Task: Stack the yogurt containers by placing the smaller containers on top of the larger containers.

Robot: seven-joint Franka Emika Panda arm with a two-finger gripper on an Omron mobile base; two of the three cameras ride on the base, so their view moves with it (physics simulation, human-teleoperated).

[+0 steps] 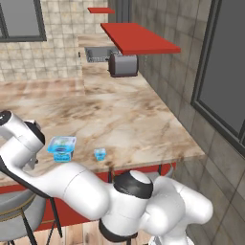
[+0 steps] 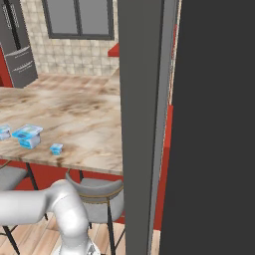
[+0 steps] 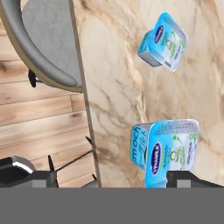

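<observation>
Three light-blue yogurt containers stand near the front edge of the marble counter (image 1: 124,115). The wide tub (image 1: 61,147) (image 2: 28,135) has the tiny cup (image 1: 100,153) (image 2: 56,148) to its right. A further tub (image 2: 4,132) sits at the left edge of the right base view. In the hand view, one tub (image 3: 166,151) stands just above my right fingertip (image 3: 188,177) and a second tub (image 3: 164,41) stands higher up; I cannot tell their sizes apart there. My gripper (image 3: 114,179) is open and holds nothing.
A grey stool (image 3: 48,43) (image 1: 14,210) stands below the counter edge over the wooden floor. A dark toaster (image 1: 123,64), a sink (image 1: 98,53) and a red shelf (image 1: 139,38) are at the far end. A dark pillar (image 2: 144,124) blocks the right side.
</observation>
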